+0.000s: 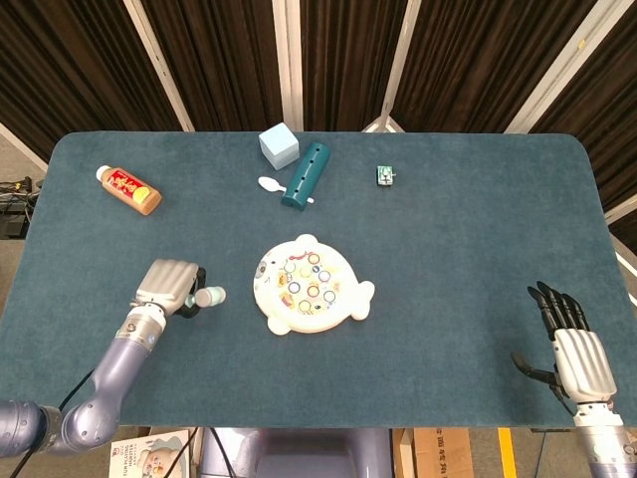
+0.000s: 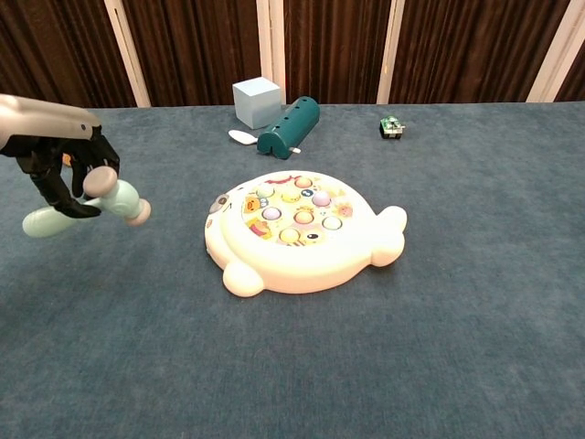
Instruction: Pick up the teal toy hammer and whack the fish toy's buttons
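Left hand (image 2: 64, 174) grips the teal toy hammer (image 2: 87, 203), held above the table (image 1: 448, 229) well left of the fish toy (image 2: 297, 233). Right hand (image 1: 577, 349) idles, fingers spread, holding nothing, near right. To strike well: carry the head over a button, then drop it squarely.

Hammer (image 2: 87, 203) handle partly hidden by left hand (image 2: 62, 169), green object (image 1: 386, 175) too small to identify
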Robot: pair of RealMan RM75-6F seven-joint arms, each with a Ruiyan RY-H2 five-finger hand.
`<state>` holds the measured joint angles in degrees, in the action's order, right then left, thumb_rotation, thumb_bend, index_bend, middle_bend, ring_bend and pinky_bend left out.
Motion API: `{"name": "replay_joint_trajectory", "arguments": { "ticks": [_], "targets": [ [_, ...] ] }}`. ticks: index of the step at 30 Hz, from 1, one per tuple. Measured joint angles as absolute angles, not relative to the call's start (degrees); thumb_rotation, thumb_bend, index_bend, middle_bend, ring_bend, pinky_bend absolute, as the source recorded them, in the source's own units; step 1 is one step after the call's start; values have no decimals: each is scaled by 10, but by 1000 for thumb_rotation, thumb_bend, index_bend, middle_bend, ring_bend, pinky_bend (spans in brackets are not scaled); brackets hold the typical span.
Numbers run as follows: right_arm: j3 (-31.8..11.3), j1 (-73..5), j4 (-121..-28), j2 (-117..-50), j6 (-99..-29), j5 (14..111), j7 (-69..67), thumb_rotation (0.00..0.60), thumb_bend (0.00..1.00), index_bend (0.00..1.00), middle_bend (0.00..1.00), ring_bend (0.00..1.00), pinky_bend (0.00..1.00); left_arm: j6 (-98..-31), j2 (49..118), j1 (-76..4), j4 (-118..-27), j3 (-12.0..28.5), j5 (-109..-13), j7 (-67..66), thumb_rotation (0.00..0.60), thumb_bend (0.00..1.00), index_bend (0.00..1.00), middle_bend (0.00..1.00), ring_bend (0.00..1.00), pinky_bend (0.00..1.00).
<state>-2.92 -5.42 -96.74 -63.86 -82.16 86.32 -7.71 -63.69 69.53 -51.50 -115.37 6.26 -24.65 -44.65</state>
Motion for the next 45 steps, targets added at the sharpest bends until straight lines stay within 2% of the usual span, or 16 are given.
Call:
{"name": "replay_joint_trajectory", "arguments": {
  "ticks": [6,15,30,33,38,45],
  "targets": [
    [-30,-53,-966,-640,-823,862,-75,600,240,0,0,0,0,-609,708,-504,-1130,31,-287,-434,600,622,635,538,423,528],
    [-29,-53,-966,-639,-824,866,-79,600,241,0,0,0,0,-575,722,-507,-1104,8,-304,-425,600,622,629,538,423,528],
    [-27,-54,-966,-639,-824,868,-77,600,241,0,0,0,0,-562,733,-509,-1068,-11,-305,-412,600,608,568,519,416,522],
    [-27,-54,-966,-639,-824,868,-77,600,241,0,0,0,0,-562,735,-510,-1061,-15,-305,-411,600,556,537,501,404,514],
    [-27,-54,-966,-639,-824,867,-77,600,240,0,0,0,0,-571,738,-510,-1055,-18,-307,-413,600,398,462,402,336,450],
    [-27,-54,-966,-639,-823,867,-77,600,240,0,0,0,0,-597,739,-501,-1053,-19,-316,-408,600,247,332,271,217,312]
  ]
}}
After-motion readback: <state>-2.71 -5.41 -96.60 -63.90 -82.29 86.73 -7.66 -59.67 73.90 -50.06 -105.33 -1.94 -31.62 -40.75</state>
